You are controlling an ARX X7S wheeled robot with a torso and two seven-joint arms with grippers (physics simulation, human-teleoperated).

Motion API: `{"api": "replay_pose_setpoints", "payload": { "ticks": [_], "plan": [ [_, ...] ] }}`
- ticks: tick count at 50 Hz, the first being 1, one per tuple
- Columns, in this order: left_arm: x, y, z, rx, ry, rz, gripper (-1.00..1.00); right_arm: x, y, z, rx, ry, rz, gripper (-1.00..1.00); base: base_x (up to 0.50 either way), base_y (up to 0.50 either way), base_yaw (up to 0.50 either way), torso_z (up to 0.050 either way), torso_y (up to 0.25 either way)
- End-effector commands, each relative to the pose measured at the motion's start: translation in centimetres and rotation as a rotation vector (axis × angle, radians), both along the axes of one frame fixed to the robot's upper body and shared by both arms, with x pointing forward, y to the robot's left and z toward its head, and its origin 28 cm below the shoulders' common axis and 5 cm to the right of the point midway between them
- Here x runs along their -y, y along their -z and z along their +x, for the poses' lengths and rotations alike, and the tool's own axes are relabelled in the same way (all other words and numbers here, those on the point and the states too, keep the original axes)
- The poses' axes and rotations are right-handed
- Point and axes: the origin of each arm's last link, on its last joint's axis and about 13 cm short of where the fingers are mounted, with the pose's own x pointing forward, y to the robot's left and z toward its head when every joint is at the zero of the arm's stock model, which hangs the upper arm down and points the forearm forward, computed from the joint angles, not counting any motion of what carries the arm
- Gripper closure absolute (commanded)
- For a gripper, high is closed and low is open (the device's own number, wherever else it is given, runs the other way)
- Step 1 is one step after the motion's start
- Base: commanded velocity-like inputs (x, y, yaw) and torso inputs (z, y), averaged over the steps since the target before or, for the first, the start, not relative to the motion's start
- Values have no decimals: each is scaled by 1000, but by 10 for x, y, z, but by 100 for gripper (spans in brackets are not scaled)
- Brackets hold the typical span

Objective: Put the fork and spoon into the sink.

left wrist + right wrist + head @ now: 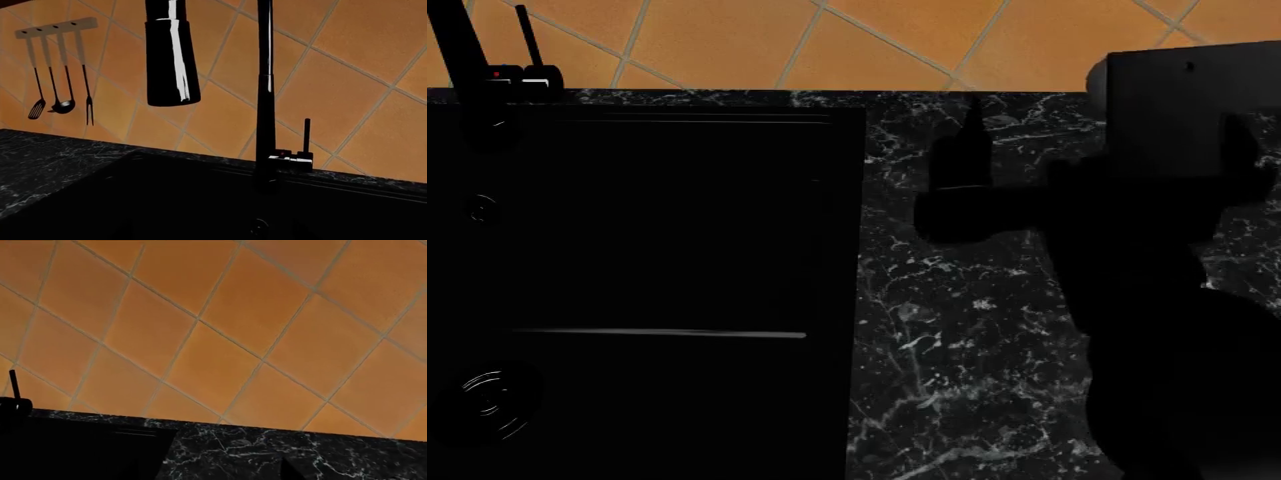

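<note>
neither fork nor spoon shows anywhere, so progress can't be judged: the sink (641,260) lies dark and seemingly bare left of the marble counter (961,340), beneath the faucet (265,100), and whether either hand is spread or pinching i cannot tell.

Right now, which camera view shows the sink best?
The head view: the sink lies nearly whole from above, with its round drain and right rim against the marble counter. The left wrist view shows only the dark basin's back edge under the faucet; the right wrist view catches just one corner.
</note>
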Motion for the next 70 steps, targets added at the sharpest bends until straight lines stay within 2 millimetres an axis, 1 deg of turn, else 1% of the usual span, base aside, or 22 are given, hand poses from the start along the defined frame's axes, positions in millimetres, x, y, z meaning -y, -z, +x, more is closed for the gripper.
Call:
{"api": "replay_pose_setpoints", "payload": {
  "ticks": [1,5,6,9,13,16,19,22,30,41,50,60,70],
  "plan": [
    [1,0,3,0,11,1,-100,21,1,-10,-97,67,-43,-100,0,0,0,0,0],
    [-1,-1,2,0,5,2,-100,36,6,-18,-114,119,-30,-100,0,0,0,0,0],
    [-1,0,2,0,5,1,-100,38,8,-19,-110,132,-49,-100,0,0,0,0,0],
    [-1,1,3,-1,5,0,-100,43,13,-22,-135,138,-8,-100,0,0,0,0,0],
    [-2,2,2,-3,1,0,-100,49,15,-26,-169,161,2,-100,0,0,0,0,0],
    [-3,4,1,-3,-3,-1,-100,54,16,-30,-179,129,31,-100,0,0,0,0,0],
    [-4,5,0,-3,-8,-4,-100,60,18,-33,-192,131,49,-100,0,0,0,0,0],
    [-5,5,-1,-4,-10,-4,-100,63,21,-36,-204,124,43,-100,0,0,0,0,0],
    [-6,5,-2,-1,-14,-3,-100,72,21,-40,-241,111,65,-100,0,0,0,0,0],
    [-5,4,-1,1,-16,-3,-100,87,38,-46,-306,138,63,-100,0,0,0,0,0],
    [-5,4,0,0,-13,-3,-100,93,48,-51,-344,146,76,-100,0,0,0,0,0],
    [-3,2,1,-2,-9,3,-100,86,49,-58,-361,103,91,-100,0,0,0,0,0],
    [-3,3,1,-5,-7,6,-100,87,62,-61,-377,93,162,-100,0,0,0,0,0]
  ]
}}
